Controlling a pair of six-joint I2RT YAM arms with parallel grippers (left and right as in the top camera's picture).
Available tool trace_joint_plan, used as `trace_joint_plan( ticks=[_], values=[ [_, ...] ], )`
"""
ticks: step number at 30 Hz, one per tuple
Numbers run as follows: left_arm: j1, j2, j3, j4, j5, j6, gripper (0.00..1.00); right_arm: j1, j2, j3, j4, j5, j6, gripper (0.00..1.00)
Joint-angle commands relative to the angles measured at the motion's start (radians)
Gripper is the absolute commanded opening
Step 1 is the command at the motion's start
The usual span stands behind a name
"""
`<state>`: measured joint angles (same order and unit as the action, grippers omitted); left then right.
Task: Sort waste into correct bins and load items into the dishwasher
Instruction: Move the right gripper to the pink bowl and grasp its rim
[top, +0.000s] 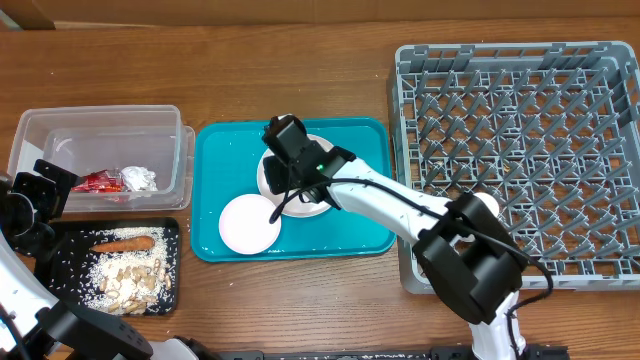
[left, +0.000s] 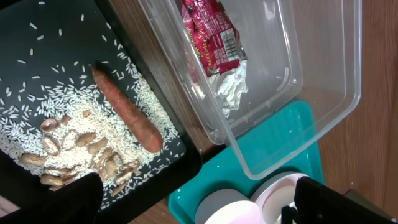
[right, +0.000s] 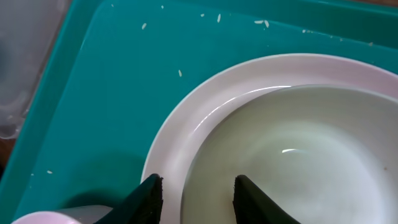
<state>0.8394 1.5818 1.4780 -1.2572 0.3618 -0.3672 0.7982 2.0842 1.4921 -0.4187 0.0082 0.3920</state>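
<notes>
- Right wrist view: right tool (right: 198, 200) part-open, fingers straddling white bowl (right: 292, 155) rim, bowl directly below
- Left tool (left: 199, 191) wide, well apart; right arm nearer

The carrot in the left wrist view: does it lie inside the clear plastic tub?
No, the carrot lies on rice in the black tray, outside the clear tub.

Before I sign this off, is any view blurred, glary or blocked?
Overhead: sharp, evenly lit, the right arm covering part of the plate. Left wrist: sharp, faint reflections on the clear tub. Right wrist: very close and soft, with a glint on the bowl.
</notes>
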Motion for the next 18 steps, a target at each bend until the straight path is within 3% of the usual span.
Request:
trace_joint_plan(
  ticks=[1, 8, 18],
  values=[
    [-0.002, -0.016, 0.017, 0.001, -0.006, -0.007, 1.00, -0.001, 0.006, 0.002, 0.022, 0.016, 0.005, 0.36],
    [-0.002, -0.016, 0.017, 0.001, -0.006, -0.007, 1.00, -0.001, 0.006, 0.001, 0.000, 0.017, 0.005, 0.26],
    [-0.002, -0.016, 0.017, 0.002, -0.006, -0.007, 1.00, 0.001, 0.006, 0.001, -0.023, 0.016, 0.005, 0.23]
  ],
)
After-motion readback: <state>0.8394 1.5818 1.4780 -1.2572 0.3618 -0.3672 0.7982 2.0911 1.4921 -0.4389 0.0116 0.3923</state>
